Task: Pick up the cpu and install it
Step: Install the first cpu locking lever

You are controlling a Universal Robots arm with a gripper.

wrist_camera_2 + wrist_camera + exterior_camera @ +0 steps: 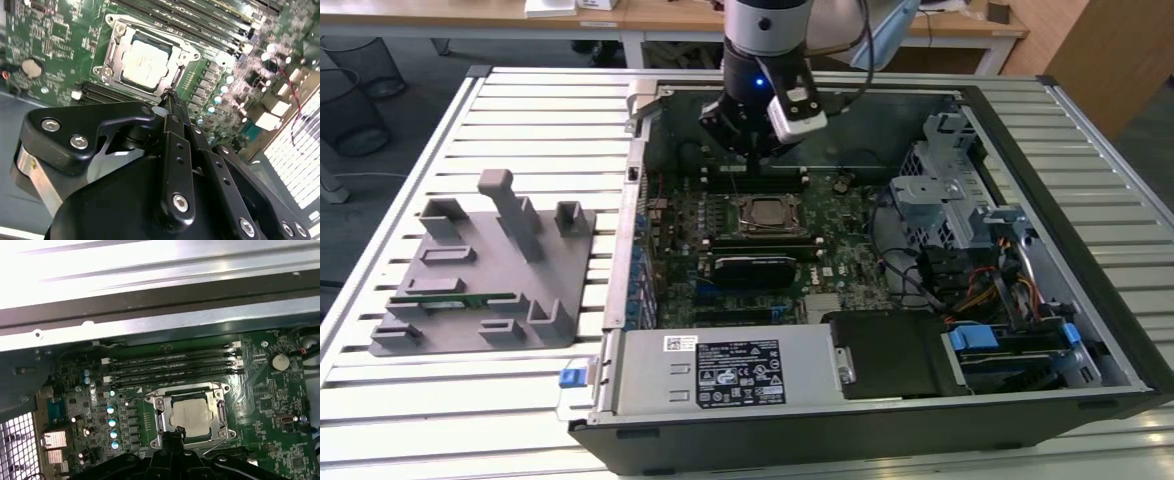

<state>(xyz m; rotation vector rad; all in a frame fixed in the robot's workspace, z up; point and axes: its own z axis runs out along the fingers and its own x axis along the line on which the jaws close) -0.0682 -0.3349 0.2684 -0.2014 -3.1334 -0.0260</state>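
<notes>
Exterior view's evenly lit, daylight-ish, soft shadows inside the computer case [881, 250]. First wrist view's blown out with glare at 11 o'clock on the case wall [100, 270]. In the second wrist view the pincer [167, 95] is dark and a bit soft up close.

Exterior high, far; both wrist views close, sharing socket [145, 62].

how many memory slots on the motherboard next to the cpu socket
About 8 memory slots, parallel, side by side, running along both sides of the socket that holds the cpu.
</notes>
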